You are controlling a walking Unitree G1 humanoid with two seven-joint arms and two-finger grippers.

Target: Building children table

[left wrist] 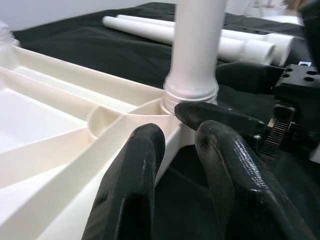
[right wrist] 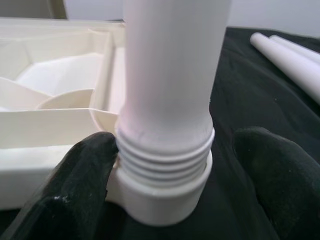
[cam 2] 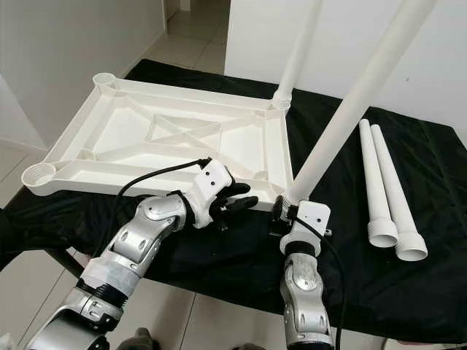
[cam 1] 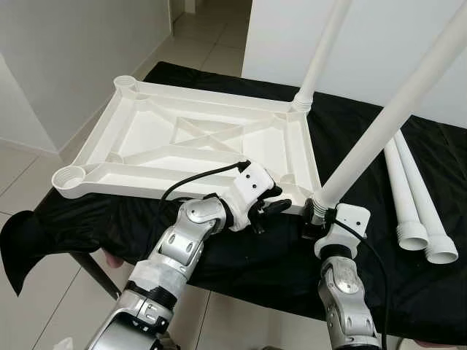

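Right end effector astride threaded leg in tabletop socket.

black cloth: draped over work surface | tiled floor: pale | white walls

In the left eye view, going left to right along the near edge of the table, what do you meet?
Empty corner socket → left gripper → right gripper at the leg base → two loose legs.

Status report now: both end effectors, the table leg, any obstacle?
Right end effector open around near leg at its threaded base, threads still showing. Left end effector open, beside that corner of tabletop. Two spare legs lying aside; nothing blocking.
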